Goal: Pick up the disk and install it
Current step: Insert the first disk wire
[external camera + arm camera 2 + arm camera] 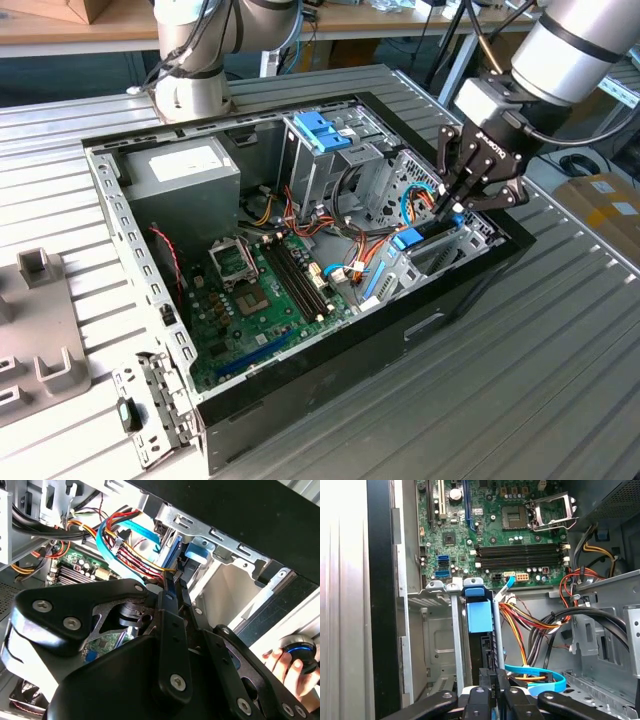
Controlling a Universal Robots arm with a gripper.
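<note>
The disk stands on edge in the drive bay at the open computer case's corner on the exterior view's right. Its light-blue carrier end faces the motherboard. In the first wrist view the blue carrier and the dark disk body sit between the bay's metal walls. My gripper reaches down into the bay from above, shut on the disk's upper edge. Its black fingers pinch the edge closely. In the second wrist view the gripper hides most of the disk, with a blue carrier tab beyond.
Coloured cables and a blue flat cable run close beside the bay. A second blue latch on a silver cage stands at the back. The motherboard and power supply fill the case's left. A person's hand holds a device nearby.
</note>
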